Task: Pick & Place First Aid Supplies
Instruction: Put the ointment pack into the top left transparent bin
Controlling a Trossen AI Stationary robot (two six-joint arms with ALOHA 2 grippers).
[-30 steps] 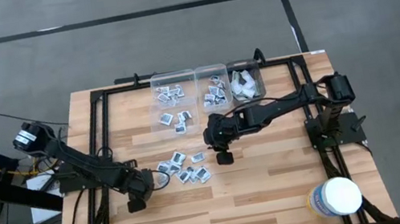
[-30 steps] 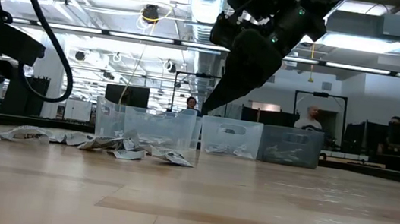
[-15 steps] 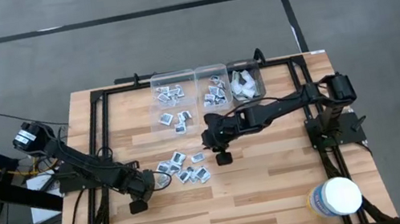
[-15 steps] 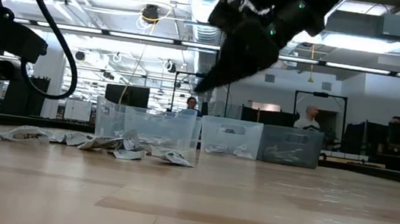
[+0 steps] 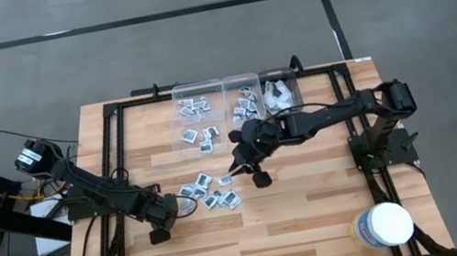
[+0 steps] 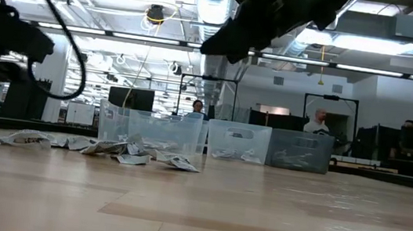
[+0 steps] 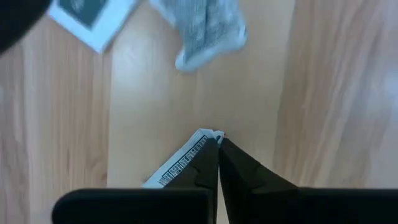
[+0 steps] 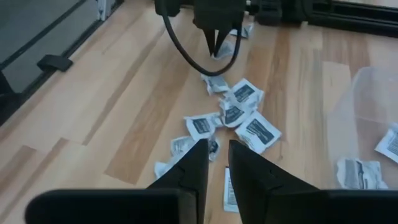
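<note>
**benchrat:** Left gripper (image 7: 217,144) is clenched tight on the corner of one packet (image 7: 180,163), the printed edge poking out beside the fingertips. From above, the gripper (image 5: 170,207) sits at roughly 7 o'clock of the table, right at the 9 o'clock end of the loose pile (image 5: 210,192).

**servo_dan:** And the right gripper (image 5: 236,164)?

**benchrat:** Hangs above the middle of the table, just past the pile at its 1 o'clock. Fingers (image 8: 193,163) are nearly together with a slim gap, and nothing shows between them, so it isn't holding anything.

**servo_dan:** How does that stuff handle?

**benchrat:** Guessing here: featherlight, thin, crinkly foil-paper squares. They lie flat on the wood, so an edge or a lifted corner is the only spot to bite, which is what the left one does. They overlap, so a neighbour could easily ride along, and a corner pinch could slip.

**servo_dan:** Destination?

**benchrat:** Three bins, two clear and one dark grey, in a row at 12 o'clock, already holding some packets; a few more lie in another clear bin in front of the left one.

**servo_dan:** Surroundings?

**benchrat:** Pale butcher-block table (image 5: 318,215) with black rails, a white tub (image 5: 384,225) at 5 o'clock, grey floor, and a workshop with a few people far behind.
</note>
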